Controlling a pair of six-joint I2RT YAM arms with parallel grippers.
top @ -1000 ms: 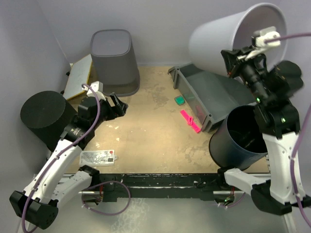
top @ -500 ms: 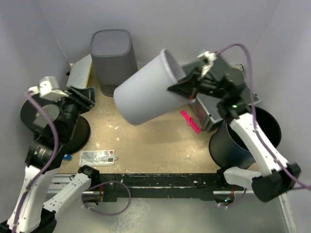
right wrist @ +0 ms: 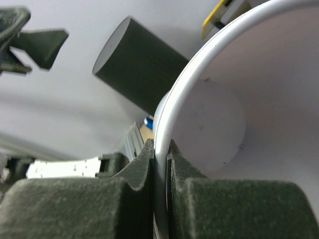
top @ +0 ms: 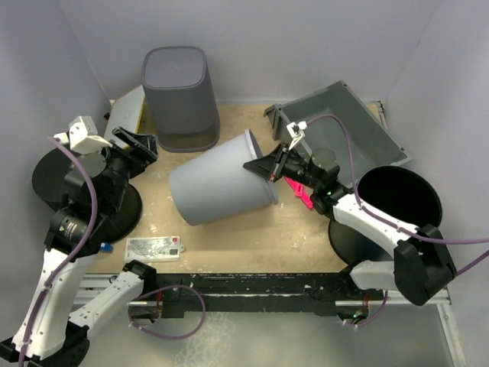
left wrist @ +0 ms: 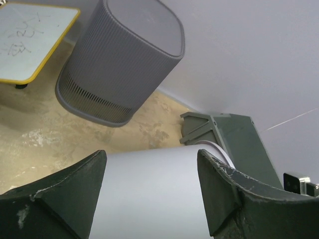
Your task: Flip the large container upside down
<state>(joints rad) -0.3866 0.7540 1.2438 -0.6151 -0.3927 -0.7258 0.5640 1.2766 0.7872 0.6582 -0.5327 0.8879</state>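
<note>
The large container (top: 218,187) is a pale grey bucket. It lies tilted on its side over the middle of the table, with its mouth towards the right and its base towards the left. My right gripper (top: 269,167) is shut on its rim; in the right wrist view the rim (right wrist: 160,144) is pinched between the two pads, with the container's inside (right wrist: 239,99) beyond. My left gripper (top: 141,145) is open and empty, up and to the left of the container. In the left wrist view the container's wall (left wrist: 159,194) shows between its spread fingers, not touched.
A dark ribbed bin (top: 177,95) stands upside down at the back. A dark tray (top: 348,126) leans at the back right. A black cylinder (top: 393,206) stands at the right and another (top: 50,176) at the left. A pink piece (top: 303,196), a whiteboard (top: 126,111) and a card (top: 155,246) lie on the table.
My right arm has swung the container from high at the back right down and left to the table's middle. My left arm has pulled back and risen to the left.
</note>
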